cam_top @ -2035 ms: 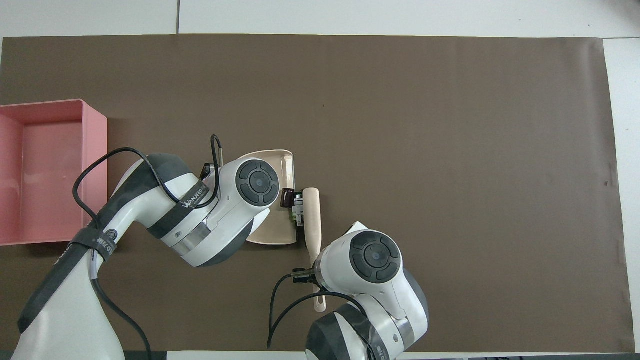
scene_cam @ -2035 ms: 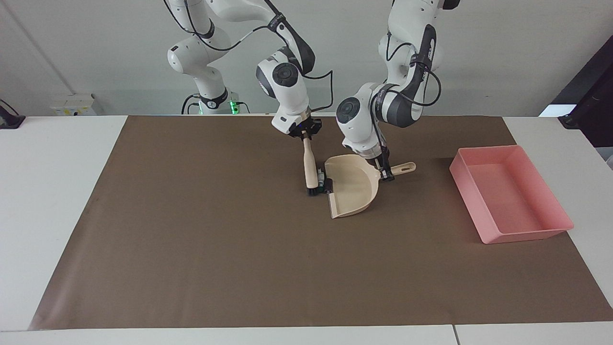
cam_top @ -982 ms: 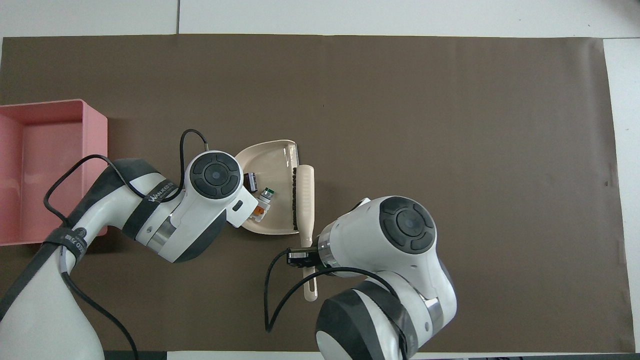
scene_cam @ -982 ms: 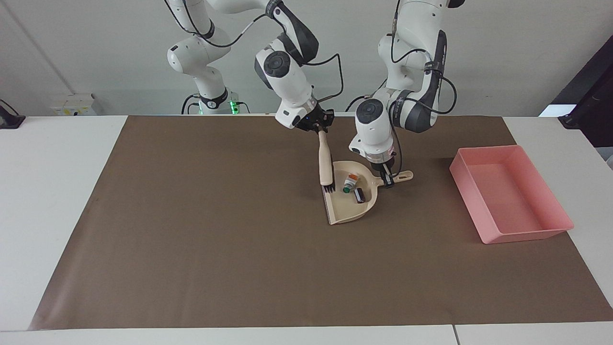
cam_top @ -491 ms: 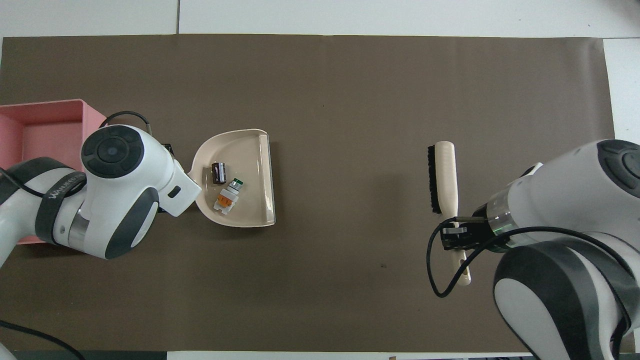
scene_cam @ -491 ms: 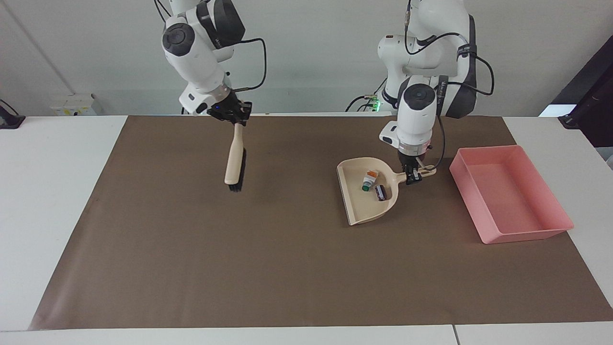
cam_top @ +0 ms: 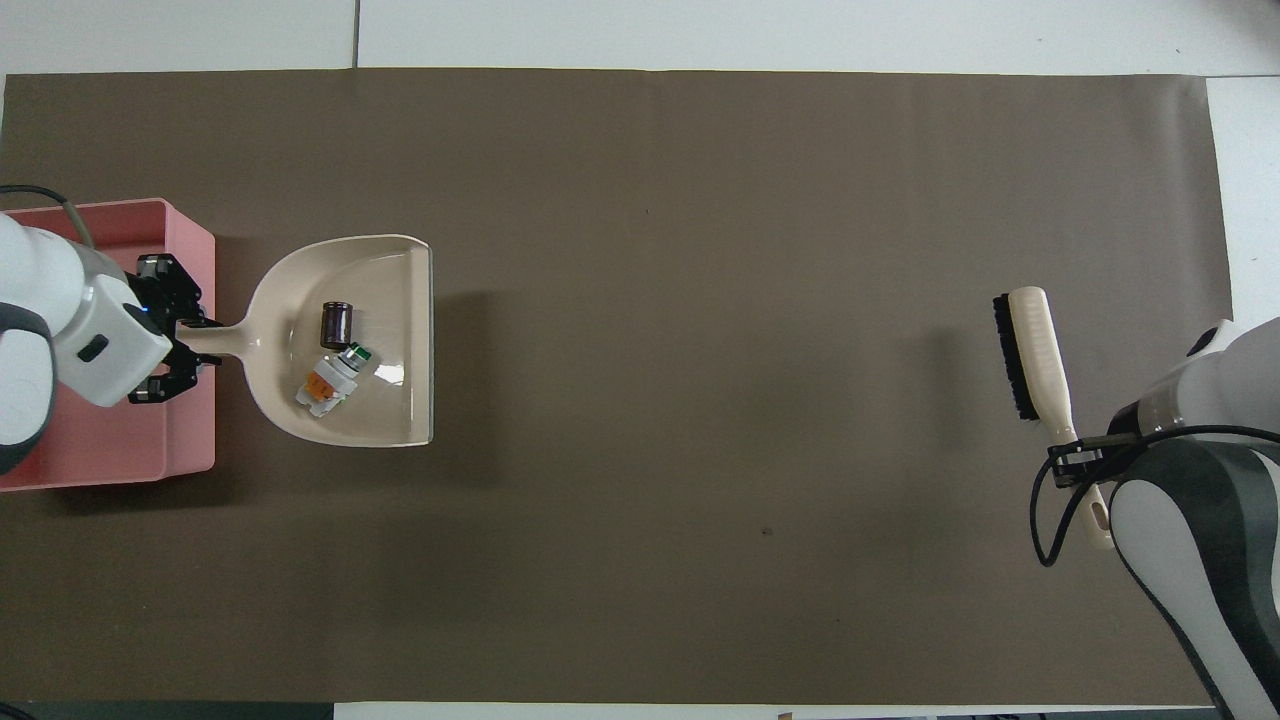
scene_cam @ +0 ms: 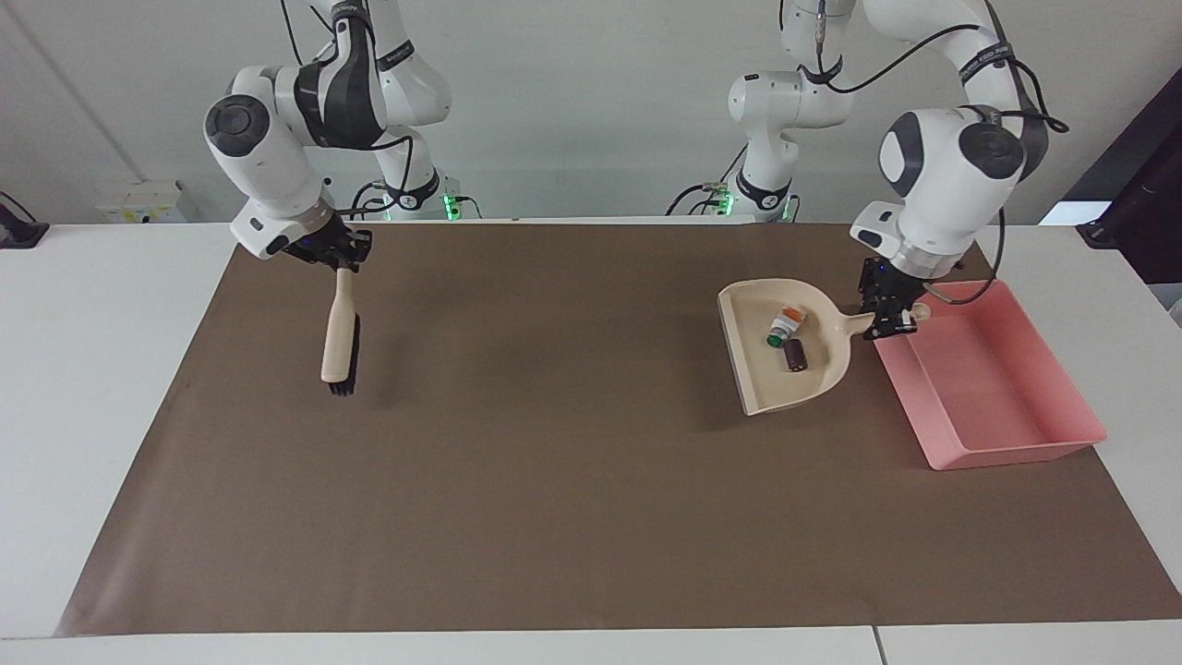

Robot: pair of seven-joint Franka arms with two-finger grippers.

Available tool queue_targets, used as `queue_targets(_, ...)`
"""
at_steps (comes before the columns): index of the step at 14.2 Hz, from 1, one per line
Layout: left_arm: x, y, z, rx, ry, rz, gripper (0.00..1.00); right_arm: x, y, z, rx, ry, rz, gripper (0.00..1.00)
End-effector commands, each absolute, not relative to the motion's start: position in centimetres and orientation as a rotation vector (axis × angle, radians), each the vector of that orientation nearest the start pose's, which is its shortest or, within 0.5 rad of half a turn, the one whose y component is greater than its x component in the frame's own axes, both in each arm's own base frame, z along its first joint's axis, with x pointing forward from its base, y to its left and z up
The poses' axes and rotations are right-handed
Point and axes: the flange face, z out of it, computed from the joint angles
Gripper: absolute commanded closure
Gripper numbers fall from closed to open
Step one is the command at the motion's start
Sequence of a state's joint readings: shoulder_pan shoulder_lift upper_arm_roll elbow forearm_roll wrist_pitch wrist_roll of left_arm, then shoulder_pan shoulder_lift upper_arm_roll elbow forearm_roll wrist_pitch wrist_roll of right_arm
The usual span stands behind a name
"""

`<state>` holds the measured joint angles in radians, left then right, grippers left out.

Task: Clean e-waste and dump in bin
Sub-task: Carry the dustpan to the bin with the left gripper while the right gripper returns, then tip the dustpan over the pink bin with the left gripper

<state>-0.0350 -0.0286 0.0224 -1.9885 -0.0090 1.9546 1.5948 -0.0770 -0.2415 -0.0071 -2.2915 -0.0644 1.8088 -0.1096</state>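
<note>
The beige dustpan (scene_cam: 794, 388) hangs above the brown mat beside the pink bin (scene_cam: 1016, 453). My left gripper (scene_cam: 891, 314) is shut on the dustpan's handle, over the bin's edge. In the pan lie the e-waste bits: a white piece with green end and orange tip (scene_cam: 783, 328) and a dark block (scene_cam: 795, 356). In the overhead view the left gripper (cam_top: 175, 335), dustpan (cam_top: 390, 300), white piece (cam_top: 335, 378), dark block (cam_top: 336, 323) and bin (cam_top: 110, 215) show the same. My right gripper (scene_cam: 342, 257) is shut on a beige brush (scene_cam: 340, 346), over the mat at the right arm's end.
The brown mat (scene_cam: 554, 480) covers most of the white table. The brush (cam_top: 1035, 350) is about level in the right gripper (cam_top: 1085, 465), bristles facing sideways. The bin holds nothing that shows.
The left gripper has carried the dustpan with the e-waste up and over to the bin's edge. The right gripper has carried the brush farther toward the right arm's end.
</note>
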Motion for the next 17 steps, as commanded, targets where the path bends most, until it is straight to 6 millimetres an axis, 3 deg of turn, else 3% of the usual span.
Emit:
queue_targets(1,56.1,5.9,50.0,-2.238,2.312,-0.123,1.00,43.0,-7.8,40.8,-3.171,-0.110,0.309,1.00)
queue_targets(4,57.0,13.1,52.4,-2.343,2.285,-0.280,1.00,43.7,-10.5,37.3,-3.179,-0.095,0.206,1.00)
queue_targets(6,56.0,17.6,53.0,-2.388,2.224,-0.308,1.00,43.9,-10.2,36.2,-3.180,-0.090,0.194,1.00)
queue_targets(9,55.4,23.4,52.8,-2.322,2.235,-0.310,1.00,43.8,-10.5,34.6,-3.172,-0.067,0.186,1.00)
queue_targets(12,55.6,28.4,53.2,-2.286,2.195,-0.227,1.00,43.8,-10.4,34.2,-3.167,-0.005,0.197,0.99)
queue_targets(14,55.6,29.7,52.9,-2.216,2.201,-0.114,1.00,43.8,-10.4,34.1,-3.166,-0.003,0.201,0.95)
queue_targets(15,55.9,30.1,53.2,-2.165,2.184,-0.045,1.00,43.8,-10.4,34.1,-3.166,-0.005,0.204,0.82)
queue_targets(16,56.0,30.2,53.2,-2.120,2.180,0.032,1.00,43.7,-10.4,34.1,-3.164,-0.005,0.211,0.50)
queue_targets(17,56.1,30.3,53.3,-2.090,2.174,0.088,1.00,43.8,-10.4,34.2,-3.164,-0.016,0.214,0.03)
